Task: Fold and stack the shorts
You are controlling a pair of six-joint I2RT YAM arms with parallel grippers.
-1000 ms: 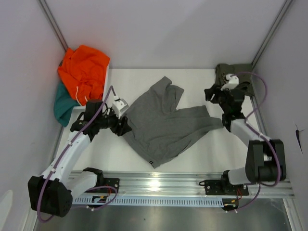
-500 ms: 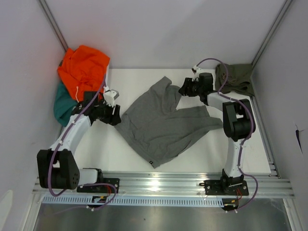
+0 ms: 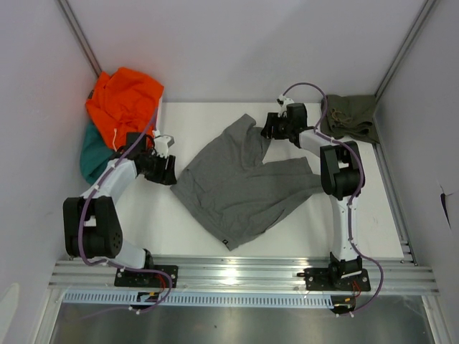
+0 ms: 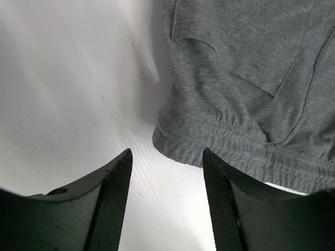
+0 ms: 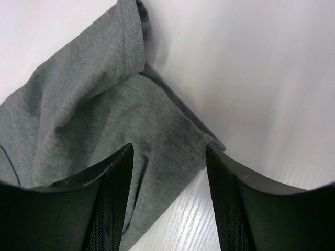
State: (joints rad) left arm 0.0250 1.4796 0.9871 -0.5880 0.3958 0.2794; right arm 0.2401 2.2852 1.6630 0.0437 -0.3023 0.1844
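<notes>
The grey shorts point(image 3: 240, 183) lie spread flat in the middle of the white table, one leg pointing to the back and one to the right. My left gripper point(image 3: 172, 174) stands open at their left corner. In the left wrist view the grey shorts' waistband corner point(image 4: 209, 141) lies just ahead of the left gripper point(image 4: 166, 152), with bare table between the fingers. My right gripper point(image 3: 267, 129) is open over the back leg. In the right wrist view the right gripper point(image 5: 169, 147) straddles the hem of the grey shorts point(image 5: 94, 104). The olive green shorts point(image 3: 351, 118) lie folded at the back right.
An orange garment point(image 3: 125, 104) is heaped in the back left corner on top of a teal garment point(image 3: 92, 158). Side walls close in on both sides of the white table point(image 3: 401, 222). A metal rail point(image 3: 237, 272) runs along the near edge.
The right arm has swung from the olive green shorts leftward to the grey shorts' back leg. The left arm has drawn back left, and the grey shorts' left corner has come into view.
</notes>
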